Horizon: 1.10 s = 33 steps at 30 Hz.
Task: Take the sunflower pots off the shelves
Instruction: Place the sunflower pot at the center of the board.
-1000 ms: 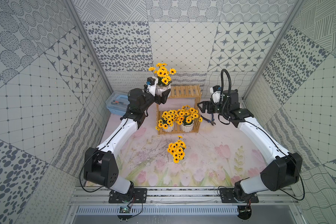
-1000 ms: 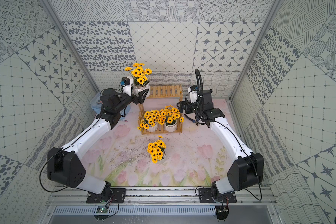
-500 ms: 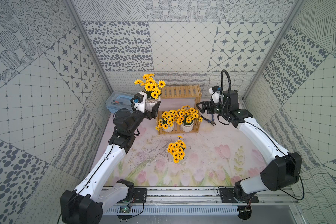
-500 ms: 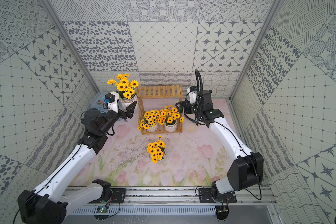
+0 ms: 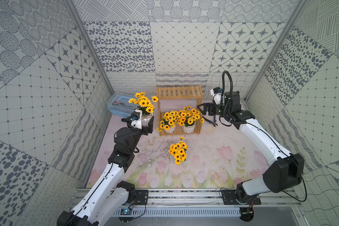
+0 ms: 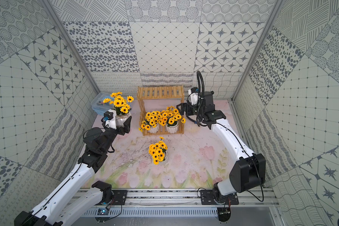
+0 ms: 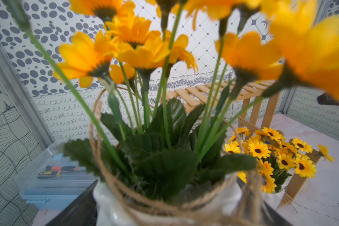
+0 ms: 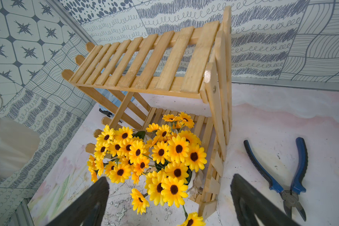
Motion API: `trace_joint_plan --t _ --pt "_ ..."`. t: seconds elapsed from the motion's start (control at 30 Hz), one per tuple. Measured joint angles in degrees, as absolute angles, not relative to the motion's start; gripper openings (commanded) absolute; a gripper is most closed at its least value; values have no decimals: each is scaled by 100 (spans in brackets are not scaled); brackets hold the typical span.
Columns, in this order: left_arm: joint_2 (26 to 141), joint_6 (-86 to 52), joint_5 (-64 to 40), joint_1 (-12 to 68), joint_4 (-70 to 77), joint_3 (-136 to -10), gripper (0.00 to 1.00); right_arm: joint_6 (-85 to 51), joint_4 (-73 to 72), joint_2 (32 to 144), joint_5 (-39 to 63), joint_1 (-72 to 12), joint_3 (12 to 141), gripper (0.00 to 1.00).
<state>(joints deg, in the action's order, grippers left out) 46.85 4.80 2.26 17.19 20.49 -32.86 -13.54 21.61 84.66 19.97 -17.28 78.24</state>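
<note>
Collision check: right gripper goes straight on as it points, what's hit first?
The right gripper, jaws open, would likely meet the nearer lower-shelf pot's sunflowers first; the rack's side frame sits close beside, depth unclear.

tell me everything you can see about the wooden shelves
The shelves are a light-wood rack with two slatted tiers, standing upright at the back of the mat. The top tier is bare; the lower one, set further forward, holds two sunflower pots side by side. Its ends are open frames of flat slats, one with diagonal braces. A toolbox lies off one end and pliers off the other, both apart from it.
</note>
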Motion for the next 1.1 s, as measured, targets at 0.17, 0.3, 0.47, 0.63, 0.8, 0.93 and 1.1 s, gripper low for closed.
trace_joint_plan --t 0.17,0.3,0.47,0.63,0.8,0.93,1.1 --pt "4624 436 637 1719 2222 -2727 0 -1352 2163 8466 2018 -1728 7824 98" --pt "4818 360 945 1719 2558 -2346 0 -1350 2182 8468 2029 -1728 7824 98" --pt "5249 248 1179 1717 2998 -2036 0 -1347 2255 8468 2014 -1728 7824 98" --pt "5649 106 1308 1662 3468 -1811 0 -1347 2298 8468 2010 -1728 7824 98" --pt "5933 -21 1389 1559 3865 -1575 0 -1350 2300 8468 2008 -1728 7824 98" --pt "6187 -145 1387 1441 4193 -1459 0 -1347 2300 8473 2008 -1734 7824 98" --pt "6615 -301 1378 1365 4530 -1400 0 -1347 2300 8473 1990 -1739 7826 98"
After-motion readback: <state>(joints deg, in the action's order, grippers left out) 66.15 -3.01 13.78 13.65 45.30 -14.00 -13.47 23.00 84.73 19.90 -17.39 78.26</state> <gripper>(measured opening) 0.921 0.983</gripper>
